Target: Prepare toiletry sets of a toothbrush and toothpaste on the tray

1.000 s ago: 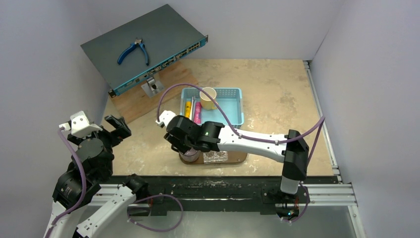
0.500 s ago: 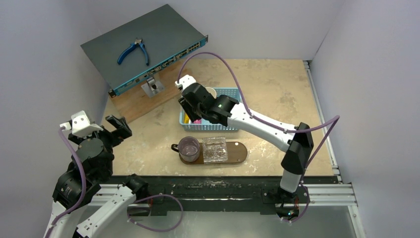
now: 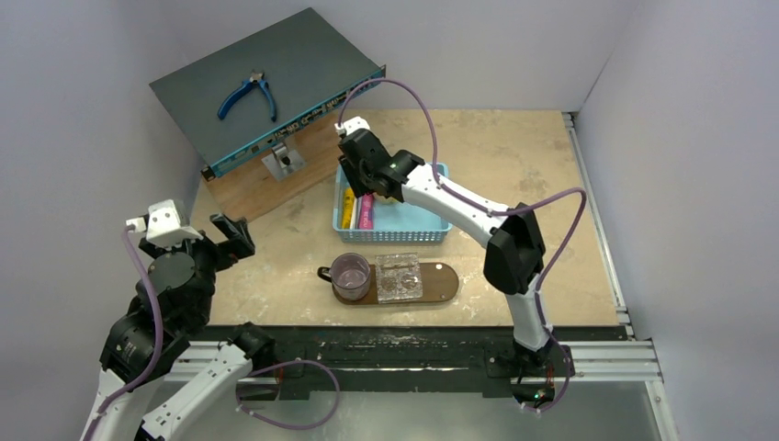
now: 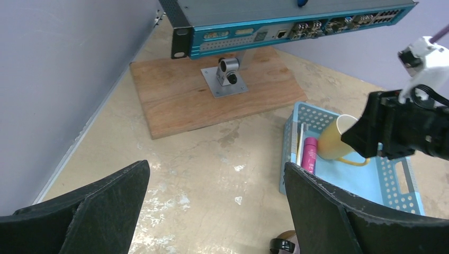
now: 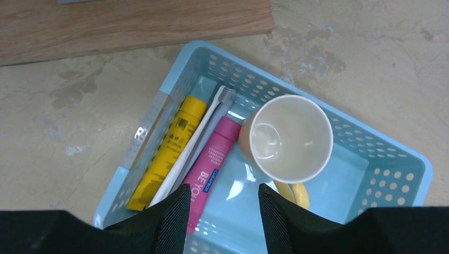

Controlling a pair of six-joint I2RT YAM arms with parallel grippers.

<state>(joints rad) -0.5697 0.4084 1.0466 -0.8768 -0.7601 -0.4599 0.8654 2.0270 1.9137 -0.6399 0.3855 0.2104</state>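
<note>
The dark-brown oval tray (image 3: 444, 281) lies near the front edge and carries a clear glass mug (image 3: 350, 276) and a clear square block (image 3: 398, 276). A pink toothpaste (image 5: 209, 164), a yellow toothpaste (image 5: 167, 153) and a white toothbrush (image 5: 193, 143) between them lie in the blue basket (image 5: 159, 108), beside a yellow mug (image 5: 288, 140). My right gripper (image 5: 222, 193) hovers open over the basket, above the pink tube's lower end and touching nothing. My left gripper (image 4: 217, 180) hangs wide open and empty over bare table, left of the basket (image 4: 288, 153).
A grey network switch (image 3: 266, 87) with blue pliers (image 3: 248, 95) on top sits tilted on a mount above a wooden board (image 3: 276, 175) at the back left. Walls close in on the left, the back and the right.
My right gripper has left the glass mug on the tray's left end and swung back over the basket, its jaws a little wider. The left arm has shifted slightly right.
</note>
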